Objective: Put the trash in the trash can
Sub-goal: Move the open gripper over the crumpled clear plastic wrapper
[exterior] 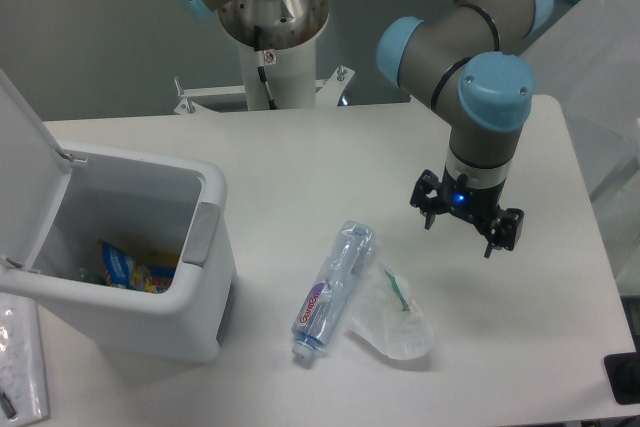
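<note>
One fixed camera looks down at the table (300, 157) from its front, fairly near.

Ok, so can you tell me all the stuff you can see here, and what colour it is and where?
bin: one, white, lid open, left side of the table
wrappers: a few, yellow and blue, inside the bin
bottle: one, clear with a red-and-blue label, lying on the table right of the bin
plastic bag: one, clear with a green strip, lying flat against the bottle's right
table: one, white, under everything
arm: one, grey with blue caps, reaching in from the top right
tool: one, black, open, above the table right of the bottle, holding nothing
</note>
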Motion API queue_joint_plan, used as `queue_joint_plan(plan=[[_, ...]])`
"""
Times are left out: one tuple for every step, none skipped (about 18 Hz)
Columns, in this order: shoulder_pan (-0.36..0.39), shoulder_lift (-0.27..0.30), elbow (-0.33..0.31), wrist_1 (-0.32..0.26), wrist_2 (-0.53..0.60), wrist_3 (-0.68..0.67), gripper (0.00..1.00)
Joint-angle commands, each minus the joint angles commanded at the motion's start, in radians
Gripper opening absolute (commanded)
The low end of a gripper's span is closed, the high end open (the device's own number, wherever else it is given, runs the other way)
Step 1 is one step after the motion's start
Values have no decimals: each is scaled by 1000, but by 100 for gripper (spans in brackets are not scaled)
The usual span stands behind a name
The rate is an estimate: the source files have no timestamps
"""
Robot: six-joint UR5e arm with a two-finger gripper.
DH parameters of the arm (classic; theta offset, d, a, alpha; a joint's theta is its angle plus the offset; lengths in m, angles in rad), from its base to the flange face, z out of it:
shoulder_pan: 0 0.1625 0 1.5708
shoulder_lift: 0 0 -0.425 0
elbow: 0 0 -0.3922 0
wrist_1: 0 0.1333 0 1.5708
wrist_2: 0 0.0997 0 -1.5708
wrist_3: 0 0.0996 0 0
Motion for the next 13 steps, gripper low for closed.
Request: queue_joint_plan(plan=[[-2, 0, 0, 2, 0, -2, 100], [-3, 0, 0, 2, 0, -6, 100], [-5, 0, -2, 2, -2, -9, 100], [-11, -2, 0, 0, -3, -11, 100], [-20, -5, 0, -2, -5, -12, 100], [-22, -6, 0, -2, -8, -14, 100], [-25, -8, 0, 9, -12, -12, 100], [-26, -15, 0, 30, -24, -14, 100], [-28, -24, -2, 53, -41, -14, 100], [-28, -40, -2, 73, -51, -15, 100], [-28, -52, -2, 99, -55, -18, 100], [-31, -64, -2, 129, -55, -47, 100], [-34, -78, 2, 146, -55, -119, 100]])
